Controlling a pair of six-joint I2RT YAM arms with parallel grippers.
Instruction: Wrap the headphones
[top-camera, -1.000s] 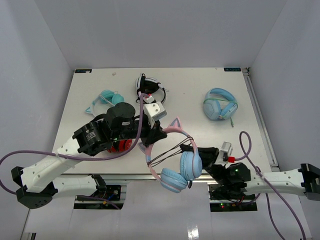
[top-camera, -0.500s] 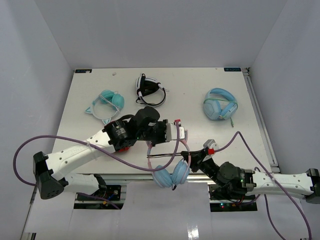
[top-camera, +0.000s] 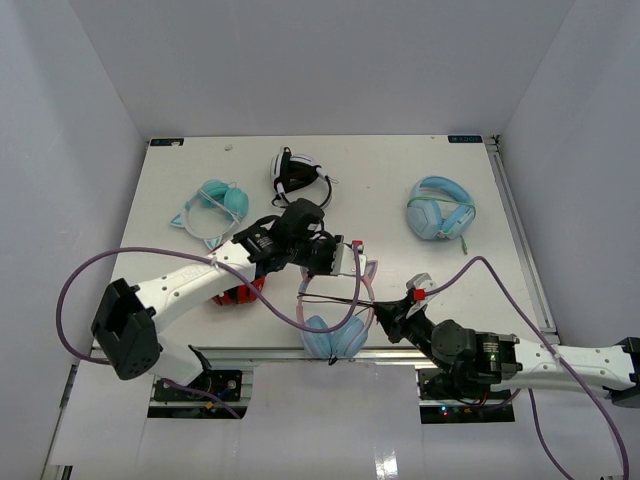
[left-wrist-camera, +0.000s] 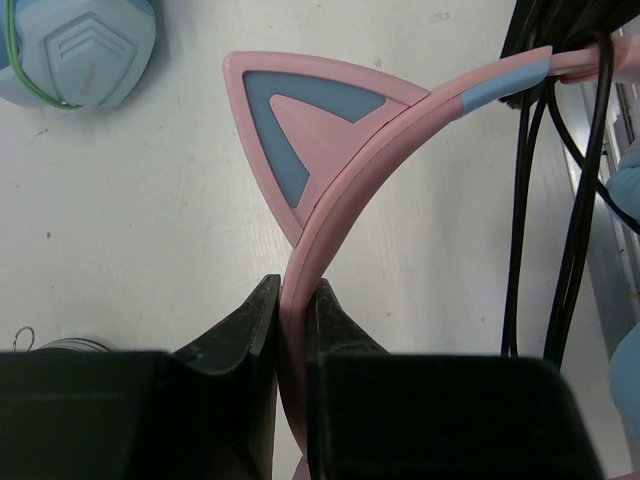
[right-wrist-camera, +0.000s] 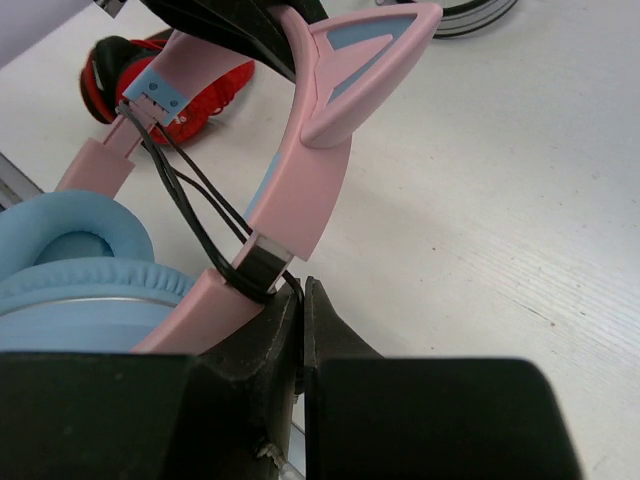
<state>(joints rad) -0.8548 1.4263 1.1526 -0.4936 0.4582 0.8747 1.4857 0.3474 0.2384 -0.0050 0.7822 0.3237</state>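
Right gripper (right-wrist-camera: 298, 296), arm stretched low along the table's (top-camera: 500, 270) near edge, pinches the black cable (right-wrist-camera: 190, 205) of the headphones (top-camera: 335, 338) held up there. Left gripper (left-wrist-camera: 295, 305), arm extended, clamps the pink headband (left-wrist-camera: 345, 205). Open tabletop lies to the right.

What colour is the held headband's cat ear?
The cat ear is pink with a blue patch; the left wrist view shows it best.

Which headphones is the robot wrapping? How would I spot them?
Look at the near edge of the white table, in the middle. The headphones there have light blue ear cups. Only this pair has a pink cat-eared headband, pinched by the left gripper.
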